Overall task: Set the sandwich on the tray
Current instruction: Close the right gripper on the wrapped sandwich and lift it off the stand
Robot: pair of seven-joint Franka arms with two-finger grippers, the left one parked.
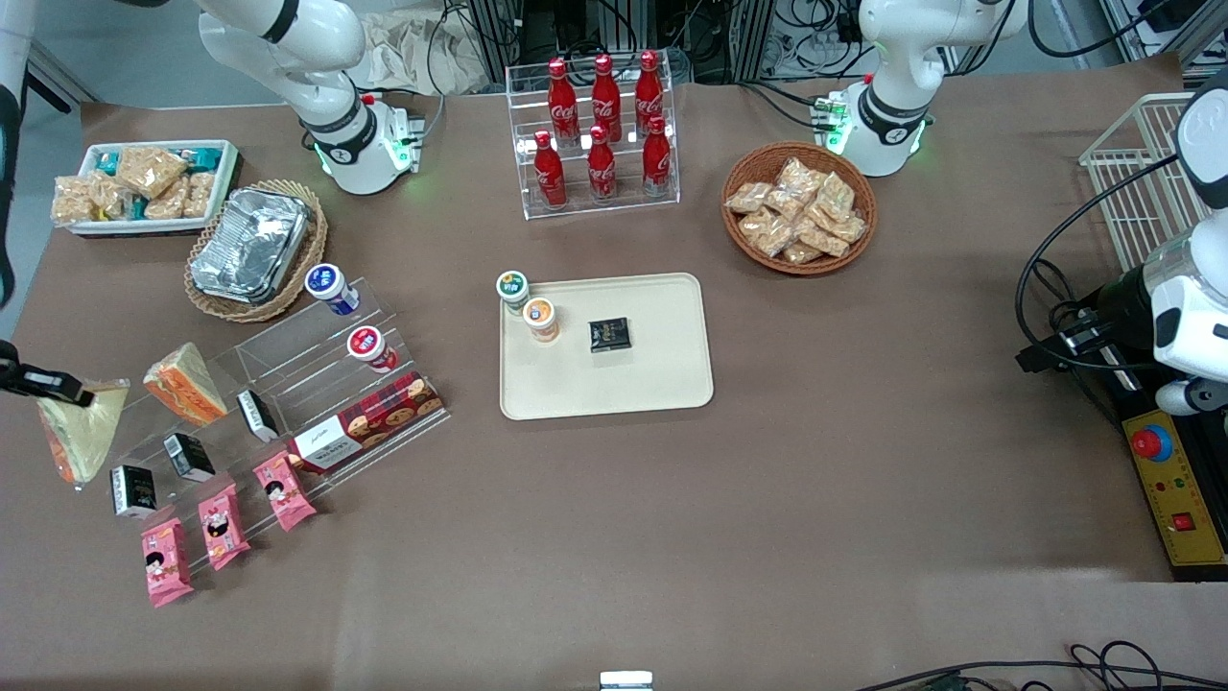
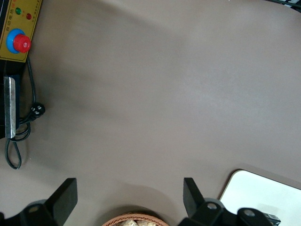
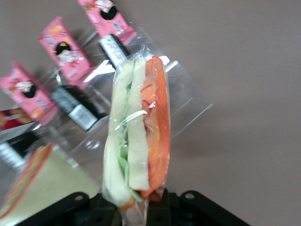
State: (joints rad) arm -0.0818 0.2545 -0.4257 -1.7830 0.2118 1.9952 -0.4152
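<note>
While the hand pinches the sandwich by its wrapper (filling edge toward the wrist camera), it hangs above the desk, well apart from the tray.

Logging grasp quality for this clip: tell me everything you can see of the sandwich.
The sandwich is a flat triangular wedge in crinkly clear wrap, with pale white bread faces and orange and green filling along its edge. The right arm's tool is shut on its lower end, so it stands edge-on in the right wrist view. In the front view it hangs tilted at the working arm's end of the table, beside the clear acrylic rack, near another wedge sandwich, and well apart from the tray.
</note>
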